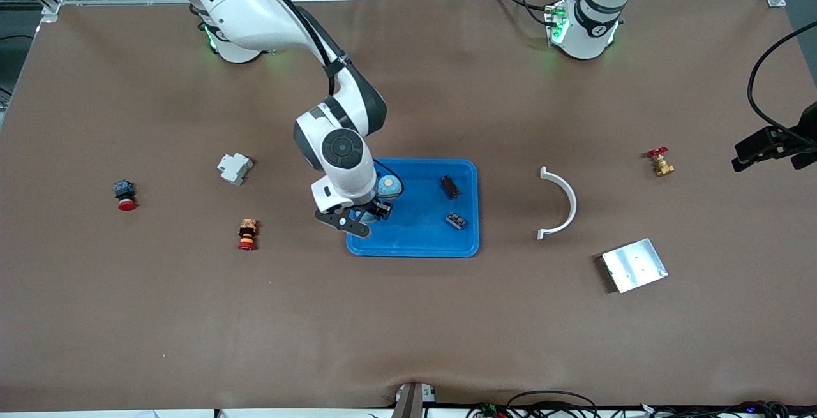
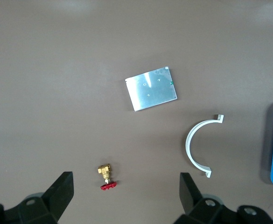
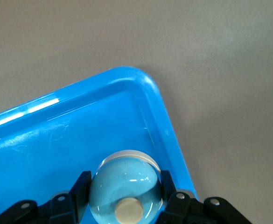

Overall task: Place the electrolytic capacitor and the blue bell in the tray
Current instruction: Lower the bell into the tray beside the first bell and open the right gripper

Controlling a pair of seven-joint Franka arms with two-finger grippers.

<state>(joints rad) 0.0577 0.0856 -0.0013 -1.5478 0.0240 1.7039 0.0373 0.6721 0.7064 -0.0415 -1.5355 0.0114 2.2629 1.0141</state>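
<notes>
The bright-blue tray [image 1: 415,251] lies at the middle of the table. My right gripper [image 1: 382,201] reaches down into its corner toward the right arm's end and is shut on the pale blue bell [image 1: 388,186]. In the right wrist view the fingers [image 3: 81,183] press both sides of the bell [image 3: 124,179] just inside the tray rim [image 3: 148,95]. Two small dark parts [image 1: 450,187] [image 1: 456,220] lie in the tray; I cannot tell which is the electrolytic capacitor. My left gripper [image 1: 766,149] waits open, high over the left arm's end of the table.
A white curved clip [image 1: 562,204], a silver plate [image 1: 635,265] and a brass valve with a red handle [image 1: 660,163] lie toward the left arm's end. A pale breaker [image 1: 235,168] and two red push-buttons [image 1: 124,194] [image 1: 247,234] lie toward the right arm's end.
</notes>
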